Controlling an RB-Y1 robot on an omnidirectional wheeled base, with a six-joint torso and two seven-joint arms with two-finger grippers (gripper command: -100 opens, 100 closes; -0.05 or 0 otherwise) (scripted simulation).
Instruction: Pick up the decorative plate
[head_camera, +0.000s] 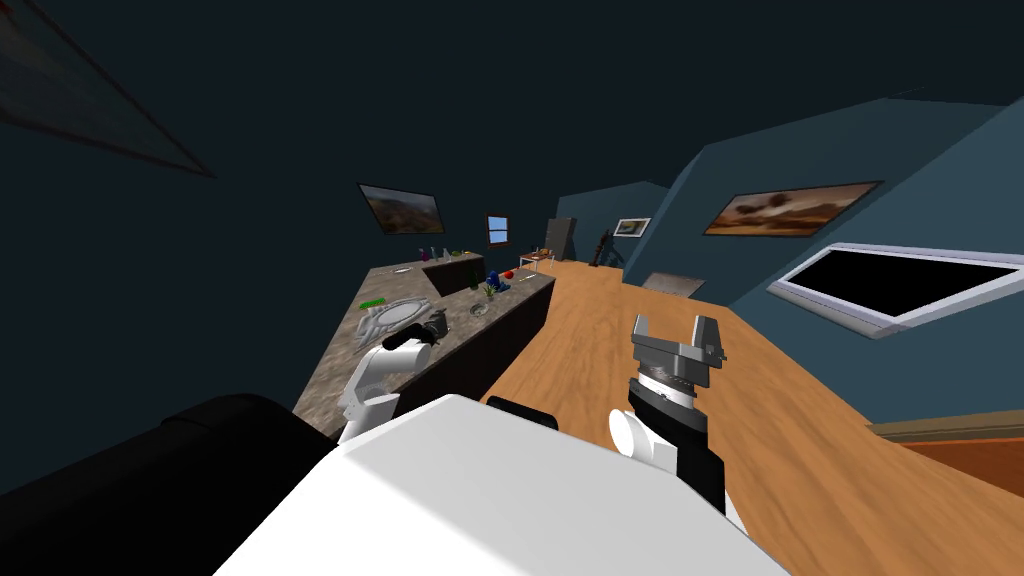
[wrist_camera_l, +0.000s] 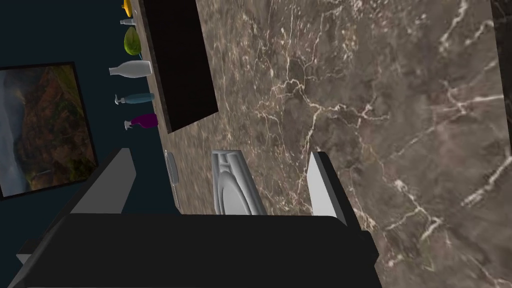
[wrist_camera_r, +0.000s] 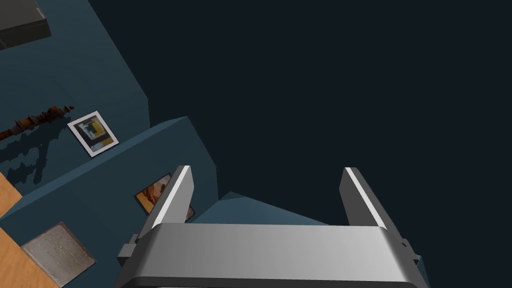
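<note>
Head view: the light grey, round decorative plate (head_camera: 393, 313) with a relief-patterned rim lies flat on the brown, white-veined marble countertop (head_camera: 330, 380), roughly midway along it. The left gripper (head_camera: 437, 325) sits just beside the plate's edge. Left wrist view: the fingers (wrist_camera_l: 322, 185) are spread wide, and the plate lies flat between them (seen at a slant, touching neither blade). Beyond the plate, a dark gap opens in the counter, showing the cabinet's side. A white bottle (wrist_camera_l: 131, 69), a teal spray bottle (wrist_camera_l: 135, 98) and a magenta spray bottle (wrist_camera_l: 142, 121) stand along the wall. The right gripper (head_camera: 675, 325) is raised over the orange wooden floor (head_camera: 600, 300), blades apart.
</note>
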